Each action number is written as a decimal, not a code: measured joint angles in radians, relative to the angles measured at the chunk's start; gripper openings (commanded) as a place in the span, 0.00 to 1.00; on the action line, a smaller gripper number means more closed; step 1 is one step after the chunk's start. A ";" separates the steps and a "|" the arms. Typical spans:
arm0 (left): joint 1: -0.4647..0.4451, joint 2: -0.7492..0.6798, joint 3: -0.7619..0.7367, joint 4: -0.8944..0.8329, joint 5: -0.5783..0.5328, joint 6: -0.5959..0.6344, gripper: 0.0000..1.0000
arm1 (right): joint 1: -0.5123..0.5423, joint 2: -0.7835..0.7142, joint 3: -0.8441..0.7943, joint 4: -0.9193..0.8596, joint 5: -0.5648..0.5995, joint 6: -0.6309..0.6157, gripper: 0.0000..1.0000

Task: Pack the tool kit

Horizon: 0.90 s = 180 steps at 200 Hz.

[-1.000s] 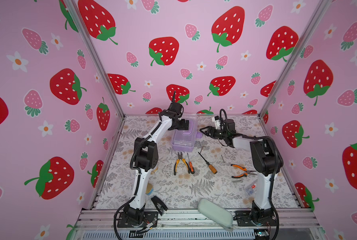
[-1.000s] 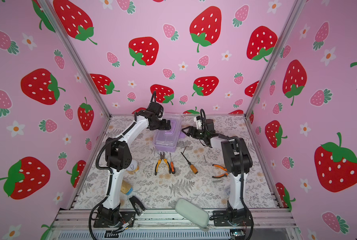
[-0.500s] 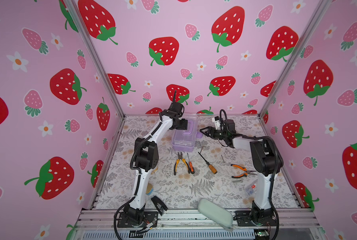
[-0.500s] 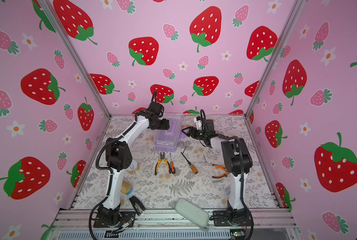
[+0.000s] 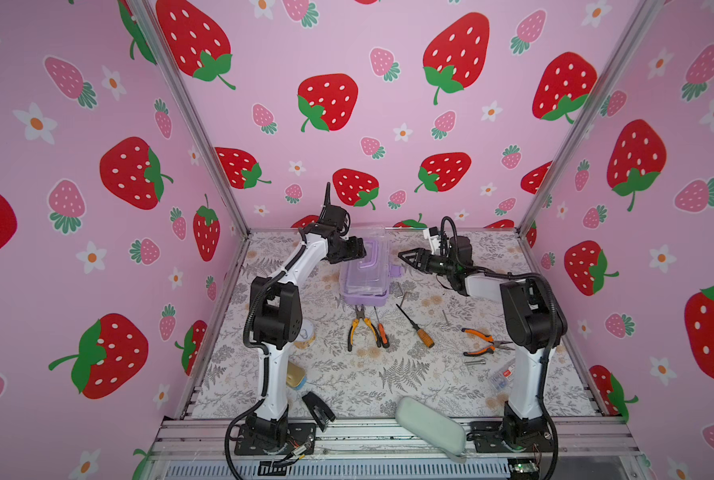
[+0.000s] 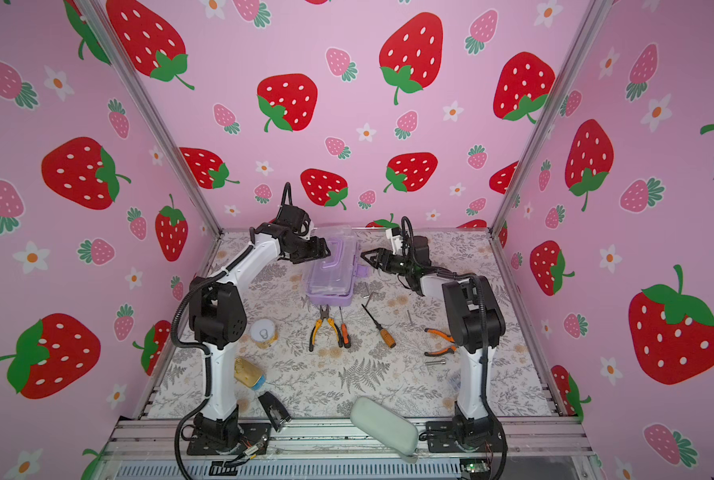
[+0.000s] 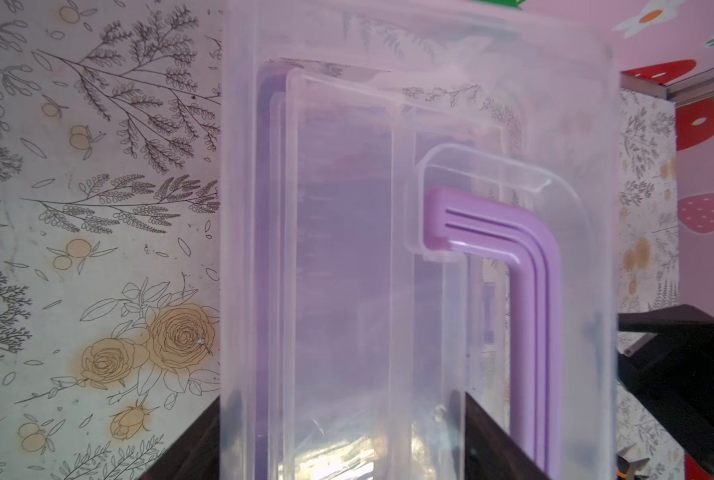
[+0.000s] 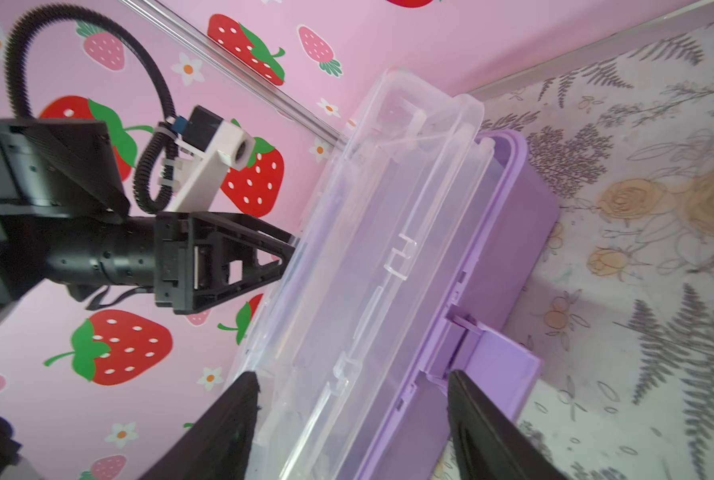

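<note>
Tool kit: far middle of desk, clear lid raised.
In both top views: likely light, thin-walled, slippery. Left wrist: left pincer spread astride lid, grip unclear; lilac handle looks the firmest hold. Right wrist: right pincer apart, beside latch.

Tool kit of smooth lilac plastic, its lid glossy clear plastic, pliers of dull metal

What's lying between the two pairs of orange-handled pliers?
Two screwdrivers, seen in both top views: a small screwdriver beside the pliers by the case, then a larger screwdriver; a metal rod lies farther back.
</note>
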 measured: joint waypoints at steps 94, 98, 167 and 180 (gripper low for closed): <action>0.048 -0.033 -0.082 0.088 0.109 -0.060 0.41 | 0.049 0.121 0.186 -0.157 0.020 -0.045 0.00; 0.050 -0.033 -0.083 0.091 0.112 -0.061 0.41 | 0.049 0.126 0.197 -0.170 0.024 -0.052 0.00; 0.058 -0.033 -0.092 0.120 0.139 -0.082 0.41 | 0.095 0.225 0.341 -0.279 0.022 -0.085 0.00; 0.058 -0.033 -0.092 0.121 0.141 -0.084 0.58 | 0.112 0.230 0.353 -0.279 0.012 -0.082 0.00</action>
